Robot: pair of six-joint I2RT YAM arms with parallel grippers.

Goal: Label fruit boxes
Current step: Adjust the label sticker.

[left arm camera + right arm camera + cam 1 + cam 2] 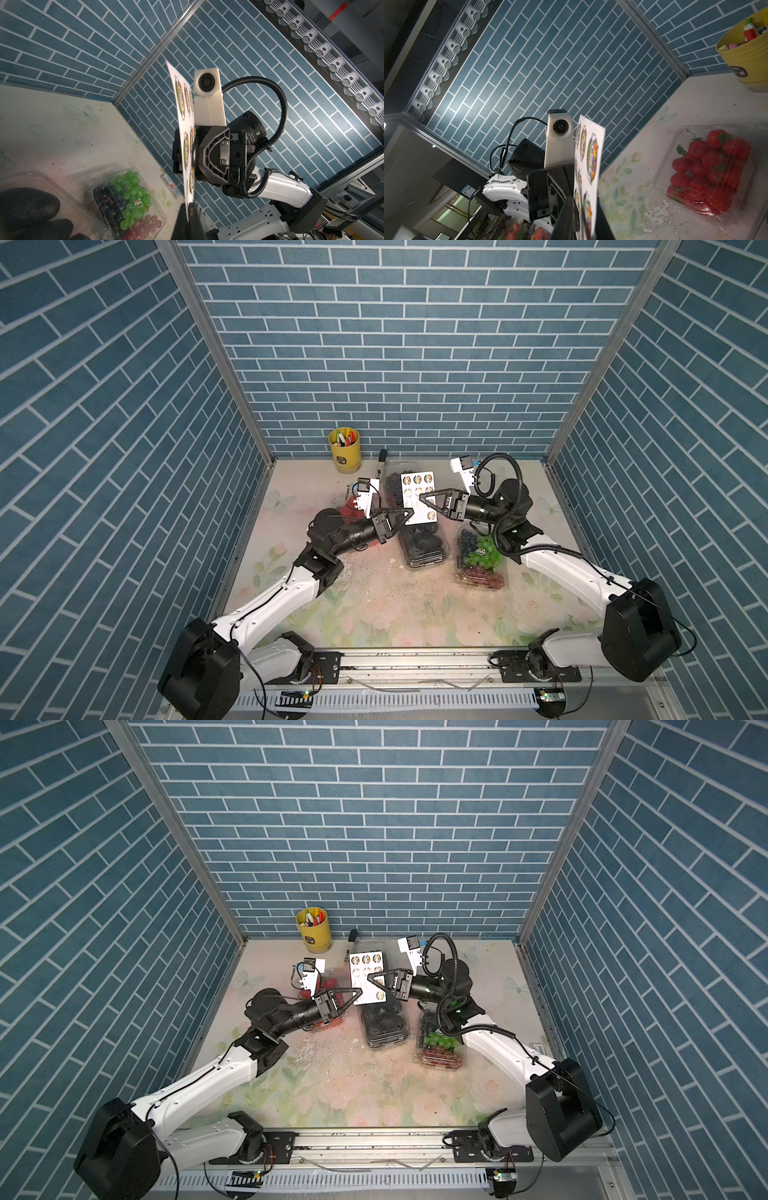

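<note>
Taking the back wall as 12 o'clock in both top views, the left arm is reaching from its base at 7 o'clock with its forearm pointing toward 2 o'clock. The left gripper [410, 514] is pinching the 7 o'clock corner of the sticker sheet [413, 487], holding it in the air above the table [374, 605]. The right arm is standing sharply bent, coming from 5 o'clock with its wrist pointing toward 9 o'clock. The right gripper [422, 498] is closing narrowly on the sheet's 3 o'clock edge, which is passing between its fingers [566, 218] in the right wrist view. The black fruit box [422, 547] is lying centrally, at 6 o'clock of the sheet. The dark grape box [392, 485] is sitting at its 12 o'clock, partly hidden by the sheet. The strawberry box [349, 506] is lying at 9 o'clock behind the left wrist, and the mixed grape box [482, 560] at 4 o'clock beneath the right arm.
</note>
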